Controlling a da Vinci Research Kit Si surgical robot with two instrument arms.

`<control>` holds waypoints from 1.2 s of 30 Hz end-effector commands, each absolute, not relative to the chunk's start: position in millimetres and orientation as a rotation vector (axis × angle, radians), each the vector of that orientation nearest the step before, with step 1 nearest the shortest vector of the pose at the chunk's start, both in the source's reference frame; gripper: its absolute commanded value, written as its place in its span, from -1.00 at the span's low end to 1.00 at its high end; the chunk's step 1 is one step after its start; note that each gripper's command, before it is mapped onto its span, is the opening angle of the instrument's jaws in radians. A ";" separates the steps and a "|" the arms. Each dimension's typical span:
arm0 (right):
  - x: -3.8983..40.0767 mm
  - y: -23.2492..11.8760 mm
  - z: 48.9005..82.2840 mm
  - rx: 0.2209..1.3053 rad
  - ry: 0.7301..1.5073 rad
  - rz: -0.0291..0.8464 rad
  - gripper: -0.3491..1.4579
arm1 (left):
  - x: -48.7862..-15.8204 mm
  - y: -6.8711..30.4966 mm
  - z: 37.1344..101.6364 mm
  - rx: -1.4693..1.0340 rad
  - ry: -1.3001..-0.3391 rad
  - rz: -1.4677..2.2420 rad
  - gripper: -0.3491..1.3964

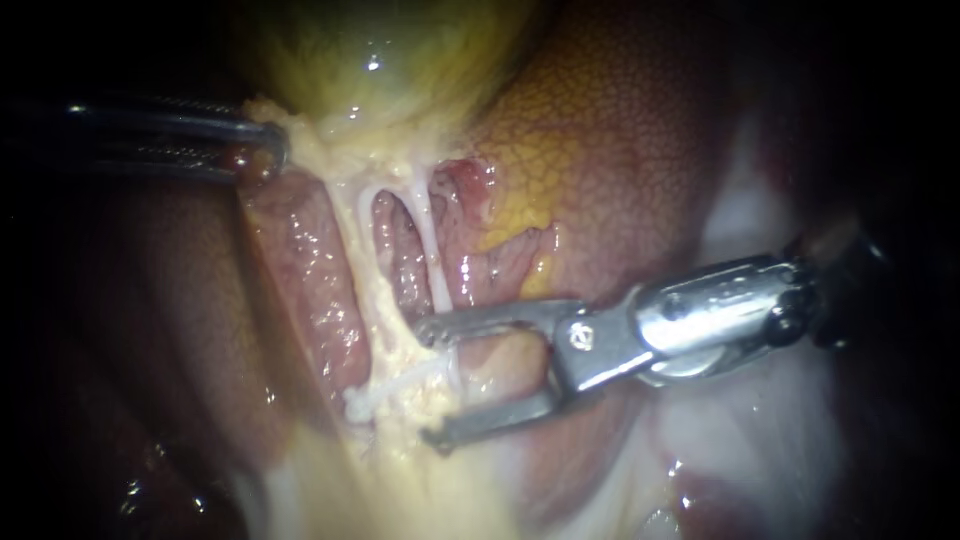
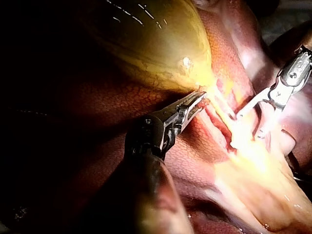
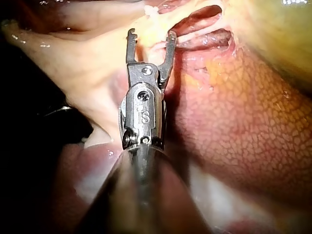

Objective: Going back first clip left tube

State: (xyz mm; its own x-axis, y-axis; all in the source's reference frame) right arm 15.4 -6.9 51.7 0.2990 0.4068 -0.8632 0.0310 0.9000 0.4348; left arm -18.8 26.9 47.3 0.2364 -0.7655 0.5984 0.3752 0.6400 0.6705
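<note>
Left instrument (image 1: 266,150): claw clenched on the neck of the gallbladder (image 1: 380,50).
Left tube (image 1: 362,235): just below the gallbladder, thin and pale. We judged it soft, slippery and easily torn, best taken crosswise at mid-length.
Right instrument (image 1: 428,385): farther below the gallbladder, claw released, straddling a pale strand (image 1: 452,362).

Bright light pools centrally; a dark surround (image 1: 40,480) rings it.

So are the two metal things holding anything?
The left instrument pinches the pale tissue at the gallbladder's narrow end. The right instrument's jaws are open, holding nothing.
</note>
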 end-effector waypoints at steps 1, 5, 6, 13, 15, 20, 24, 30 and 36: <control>14.5 -6.5 50.8 0.397 1.249 0.254 -0.07 | -18.8 27.0 47.3 0.432 -1.069 -0.816 -1.00; 11.7 -5.1 48.1 0.373 1.243 0.252 -0.07 | -18.8 26.9 47.3 0.432 -1.069 -0.816 -1.00; 11.2 -4.8 47.6 0.365 1.242 0.249 -0.07 | -18.8 26.9 47.3 0.432 -1.069 -0.816 -1.00; 8.6 -3.9 45.7 0.320 1.227 0.246 -0.07 | -18.8 26.9 47.3 0.432 -1.069 -0.816 -1.00; 8.3 -3.8 45.6 0.318 1.224 0.251 -0.07 | -18.8 26.9 47.3 0.432 -1.069 -0.816 -1.00; 7.8 -3.7 45.6 0.317 1.222 0.254 -0.09 | -18.9 26.9 47.4 0.432 -1.069 -0.816 -1.00; 7.8 -3.6 45.7 0.314 1.220 0.257 -0.09 | -19.6 27.0 48.0 0.427 -1.069 -0.818 -1.00; 7.5 -3.5 45.8 0.314 1.220 0.257 -0.09 | -21.4 26.7 50.0 0.417 -1.071 -0.817 -1.00; 7.2 -3.3 46.0 0.313 1.219 0.258 -0.09 | -23.3 26.7 52.2 0.424 -1.077 -0.804 -1.00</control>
